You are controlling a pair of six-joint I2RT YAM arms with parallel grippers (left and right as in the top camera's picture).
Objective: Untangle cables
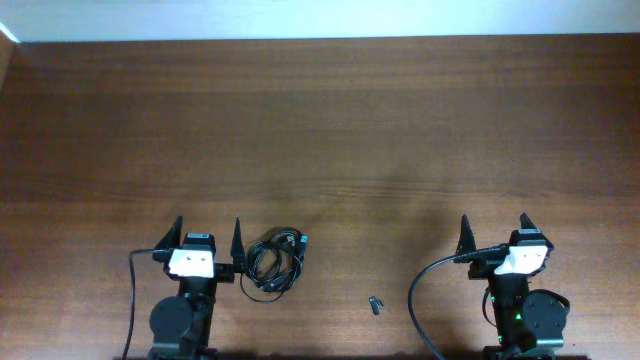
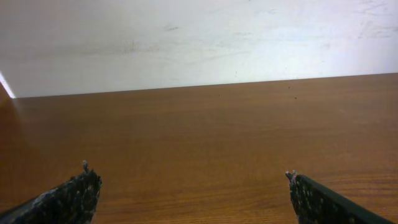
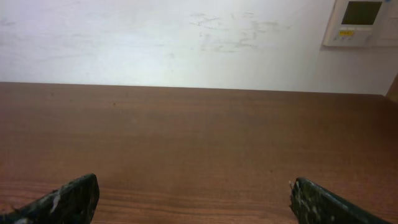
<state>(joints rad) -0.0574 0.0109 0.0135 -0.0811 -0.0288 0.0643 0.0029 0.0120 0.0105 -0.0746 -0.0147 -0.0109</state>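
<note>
The cables [image 1: 272,262] lie in a small tangled heap on the table [image 1: 320,120] near its front edge, just beside the left gripper [image 1: 208,223] on its inner side. Both grippers stand wide open with nothing held; the right gripper [image 1: 494,219] is well apart from the heap. A small dark piece [image 1: 376,304] lies between the two arms.
</note>
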